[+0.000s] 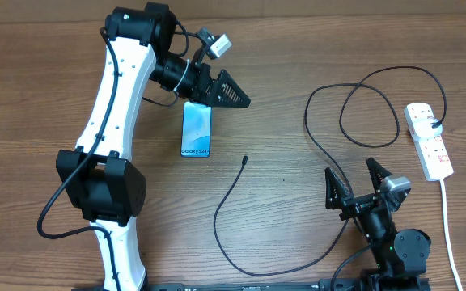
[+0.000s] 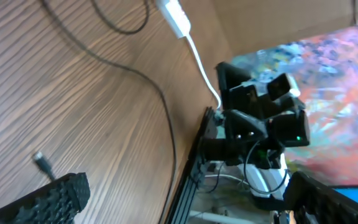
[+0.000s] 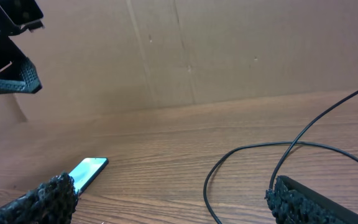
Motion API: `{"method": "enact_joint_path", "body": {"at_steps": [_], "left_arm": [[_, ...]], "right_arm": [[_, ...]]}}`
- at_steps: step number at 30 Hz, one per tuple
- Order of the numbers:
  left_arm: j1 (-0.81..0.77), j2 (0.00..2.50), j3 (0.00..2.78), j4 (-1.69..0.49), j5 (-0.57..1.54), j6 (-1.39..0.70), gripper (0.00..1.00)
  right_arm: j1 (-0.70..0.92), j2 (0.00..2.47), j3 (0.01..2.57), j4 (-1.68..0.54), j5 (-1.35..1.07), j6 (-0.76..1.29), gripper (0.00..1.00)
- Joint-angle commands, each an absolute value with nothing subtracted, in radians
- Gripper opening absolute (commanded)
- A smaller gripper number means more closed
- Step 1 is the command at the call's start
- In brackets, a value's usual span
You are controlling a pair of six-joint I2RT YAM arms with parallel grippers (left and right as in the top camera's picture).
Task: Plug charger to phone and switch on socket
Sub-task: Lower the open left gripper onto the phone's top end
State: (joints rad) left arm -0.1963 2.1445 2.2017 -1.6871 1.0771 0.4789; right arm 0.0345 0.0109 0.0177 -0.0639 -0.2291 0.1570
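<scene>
The phone lies flat left of the table's centre, light blue screen up; it also shows in the right wrist view. The charger cable loops from the socket at the right down to the front edge and back up to its plug tip, which lies loose on the wood right of the phone. The tip also shows in the left wrist view. My left gripper is open and empty, above the phone's far end. My right gripper is open and empty near the front, beside the cable.
The socket's white cord runs to the front edge at the right. A cardboard wall stands behind the table. The left wrist view shows the table's front edge and the right arm's base.
</scene>
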Motion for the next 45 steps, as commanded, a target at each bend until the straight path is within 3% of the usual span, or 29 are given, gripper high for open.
{"method": "enact_joint_path", "body": {"at_steps": [1,19,26,28,32,33,41,42,45], "left_arm": [[-0.222,2.154,2.218,-1.690,1.153,0.586,1.00],[-0.278,2.154,2.218,-1.667,1.057,0.673,1.00],[-0.282,2.154,2.211,-1.623,0.927,0.549,0.98],[-0.282,2.155,2.203,-1.589,0.871,0.465,0.82],[-0.283,2.155,2.179,-1.517,0.750,0.271,0.10],[-0.283,2.155,2.173,-1.497,0.703,0.211,0.04],[-0.295,2.155,2.063,-1.384,0.265,-0.259,0.07],[-0.297,2.155,2.047,-1.378,0.232,-0.282,0.22],[-0.306,2.155,1.988,-1.345,0.148,-0.304,0.89]], "right_arm": [[0.038,0.003,0.008,-0.059,-0.230,0.155,1.00],[0.038,0.003,0.008,-0.059,-0.229,0.155,1.00],[0.038,0.003,0.008,-0.059,-0.229,0.155,1.00],[0.038,0.003,0.008,-0.059,-0.229,0.155,1.00],[0.038,0.003,0.008,-0.059,-0.229,0.155,1.00],[0.038,0.003,0.008,-0.059,-0.230,0.155,1.00],[0.038,0.003,0.008,-0.059,-0.230,0.155,1.00],[0.038,0.003,0.008,-0.059,-0.230,0.155,1.00],[0.038,0.003,0.008,-0.059,-0.230,0.155,1.00]]}}
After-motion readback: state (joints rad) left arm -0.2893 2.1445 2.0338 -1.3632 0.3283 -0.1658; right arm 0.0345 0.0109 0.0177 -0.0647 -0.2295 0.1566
